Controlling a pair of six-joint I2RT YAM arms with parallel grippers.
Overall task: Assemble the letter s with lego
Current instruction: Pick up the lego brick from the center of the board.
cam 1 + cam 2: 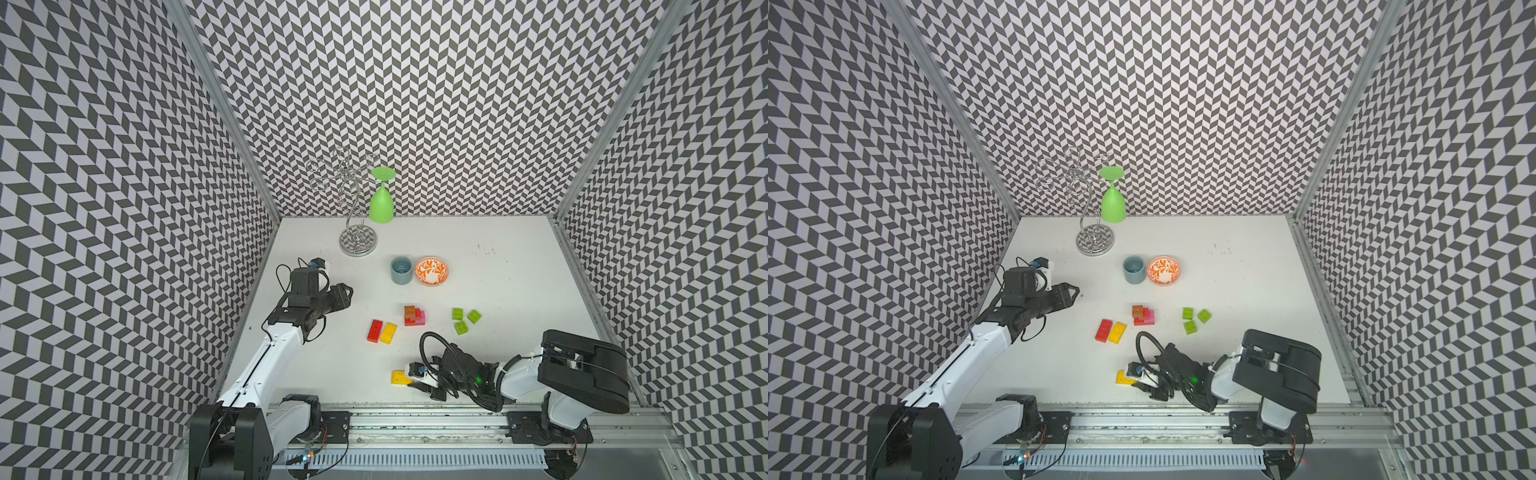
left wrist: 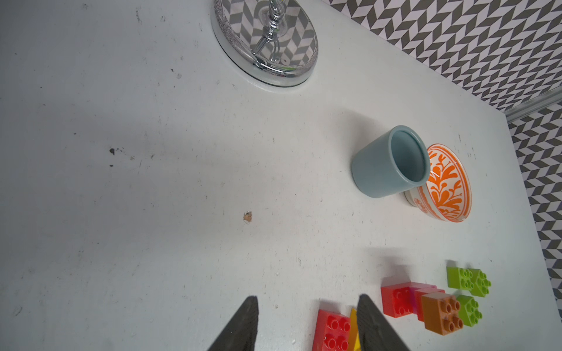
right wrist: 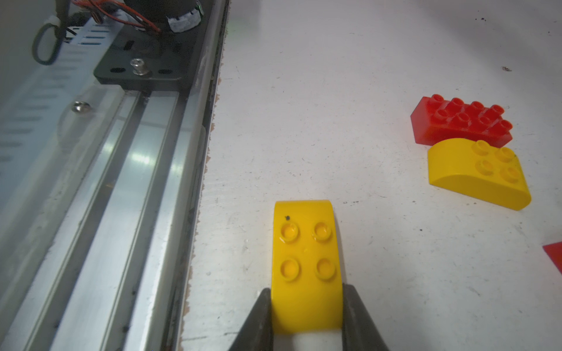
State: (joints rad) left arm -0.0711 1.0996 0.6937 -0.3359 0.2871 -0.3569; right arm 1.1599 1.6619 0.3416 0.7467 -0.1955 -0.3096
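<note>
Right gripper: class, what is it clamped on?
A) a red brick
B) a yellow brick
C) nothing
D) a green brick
B: in the right wrist view, the right gripper has a finger pressed against each side of the yellow brick.

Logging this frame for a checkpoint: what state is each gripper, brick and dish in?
right gripper, shut on front yellow brick.
left gripper, open, empty.
red brick, loose.
other yellow brick, loose, beside red brick.
stacked bricks, joined.
green bricks, loose.
blue cup, upright, empty.
bowl, upright, empty.
green glass, hanging inverted on rack.
</note>
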